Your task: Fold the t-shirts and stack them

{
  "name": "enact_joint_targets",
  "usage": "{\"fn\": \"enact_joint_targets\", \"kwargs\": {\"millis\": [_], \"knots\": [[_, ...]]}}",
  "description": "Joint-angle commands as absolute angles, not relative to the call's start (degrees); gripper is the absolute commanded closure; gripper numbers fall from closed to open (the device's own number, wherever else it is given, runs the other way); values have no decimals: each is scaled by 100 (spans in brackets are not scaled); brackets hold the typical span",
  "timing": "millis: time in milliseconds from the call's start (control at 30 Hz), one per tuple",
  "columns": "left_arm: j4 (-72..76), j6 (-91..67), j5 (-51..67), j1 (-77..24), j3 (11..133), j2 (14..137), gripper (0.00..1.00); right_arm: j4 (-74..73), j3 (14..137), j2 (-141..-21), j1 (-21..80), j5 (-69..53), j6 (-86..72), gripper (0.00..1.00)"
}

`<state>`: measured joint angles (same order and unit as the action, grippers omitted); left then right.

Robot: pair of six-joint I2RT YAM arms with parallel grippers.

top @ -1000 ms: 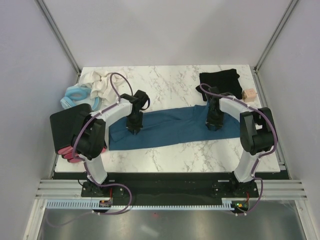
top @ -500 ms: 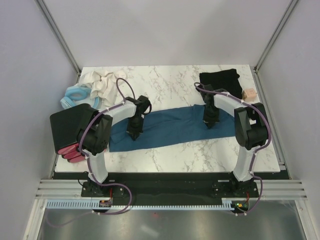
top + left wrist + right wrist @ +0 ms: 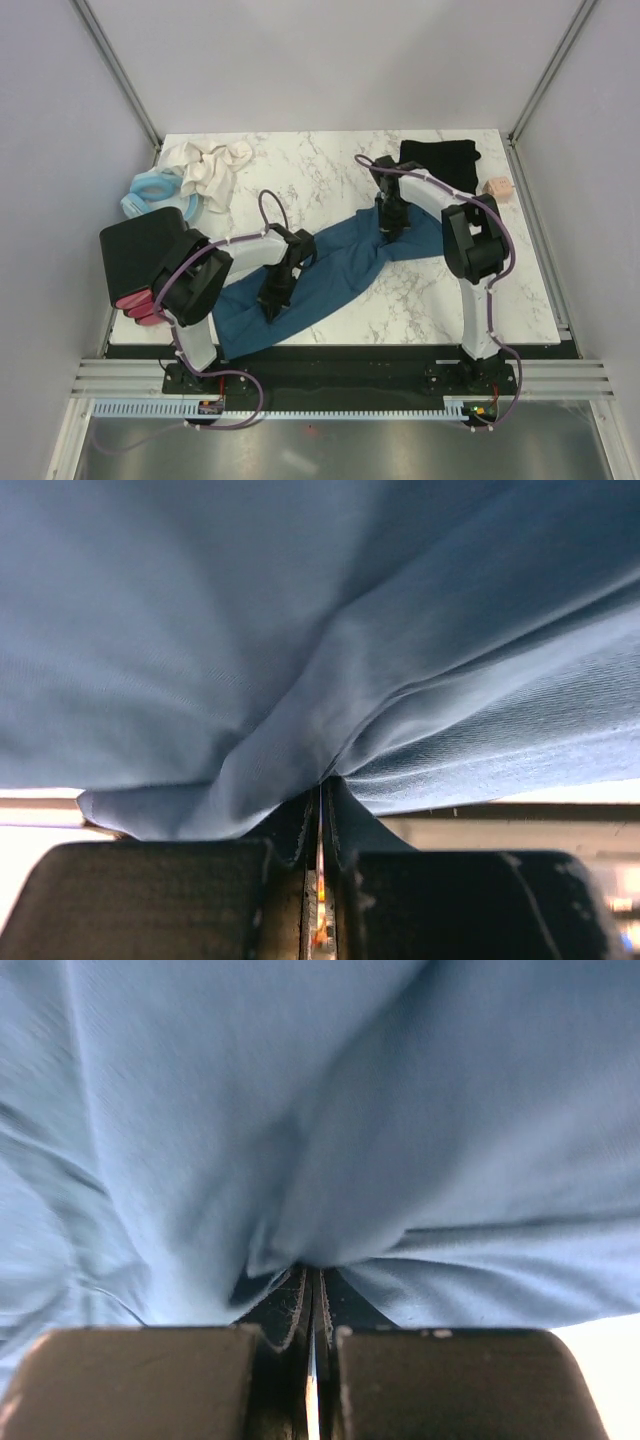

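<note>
Left tool [image 3: 271,303] is pressed together on a pinch of the teal t-shirt [image 3: 340,272] near its near-left end. The left wrist view shows cloth bunched right at the closed tips [image 3: 322,798]. Right tool [image 3: 391,222] is clamped the same way on teal cloth toward the far-right end, and its wrist view shows a fold caught between the tips [image 3: 310,1278]. The teal shirt lies as a diagonal band across the surface [image 3: 320,170], running from the front-left edge up to right of centre and creased in the middle. The black t-shirt [image 3: 438,157] sits at the far-right corner, near the right tool; whether the two touch cannot be told. The step looks like a two-handed drag or fold of the teal shirt. To do it well, both tools should move together with even tension so the band flattens instead of twisting. They should lift enough to clear the surface, lay the edge down squarely, and stay off the black shirt. The near-left end risks sliding over the front edge.
</note>
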<state>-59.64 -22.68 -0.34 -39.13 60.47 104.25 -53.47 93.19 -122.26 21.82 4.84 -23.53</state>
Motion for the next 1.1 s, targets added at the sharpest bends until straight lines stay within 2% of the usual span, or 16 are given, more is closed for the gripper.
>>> {"fn": "enact_joint_targets", "kwargs": {"millis": [0,200,367,533,667,867,1067], "knots": [[-5783,-2549,589,-4157,5730,10520,98,-4869,10149,-13077,2461,-245,-2215,100],[-5740,-2601,747,-4412,5915,10643,98,-5422,12502,-14342,2619,-352,-2127,100],[-5757,-2628,888,-4570,6064,10714,98,-5553,13604,-15134,2715,-922,-2399,100],[-5739,-2602,931,-4570,6327,10880,98,-5002,13298,-14986,2655,-773,-2654,100],[-5757,-2496,993,-4588,7029,11327,98,-4502,13324,-15056,2303,-940,-2988,100],[-5792,-2408,1248,-4842,7820,11926,98,-4211,14149,-15582,1978,-1335,-3146,100],[-5871,-2426,1415,-5080,8550,12576,98,-3675,14133,-15785,1661,-1845,-3270,100]]}}
